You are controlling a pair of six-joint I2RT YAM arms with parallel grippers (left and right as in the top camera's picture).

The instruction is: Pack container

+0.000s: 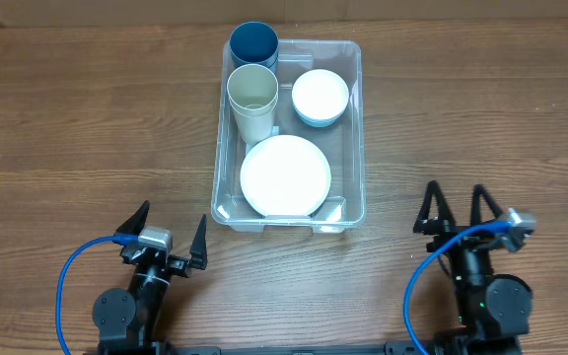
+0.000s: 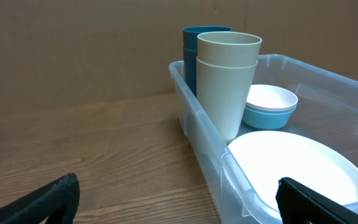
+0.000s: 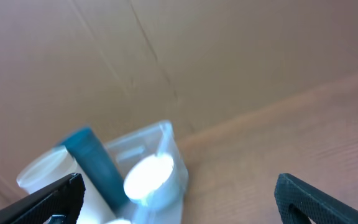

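Observation:
The clear plastic container (image 1: pixel 353 128) sits at the middle of the table. Inside it stand a blue cup (image 1: pixel 253 44) and a cream cup (image 1: pixel 252 91) along its left wall, with white-and-blue bowls (image 1: pixel 320 96) at the back right and a white plate (image 1: pixel 285 176) at the front. My left gripper (image 1: pixel 170 233) hovers open near the table's front, left of the container's near corner, holding nothing. My right gripper (image 1: pixel 456 209) is open to the container's right, empty. In the left wrist view the container (image 2: pixel 194 106), cream cup (image 2: pixel 227 81) and plate (image 2: pixel 294 165) are close.
Bare wooden tabletop (image 1: pixel 77 118) surrounds the container on all sides. A brown wall (image 2: pixel 79 50) stands behind the table. The right wrist view is blurred, showing the container (image 3: pixel 166 149) and blue cup (image 3: pixel 95 165) tilted at lower left.

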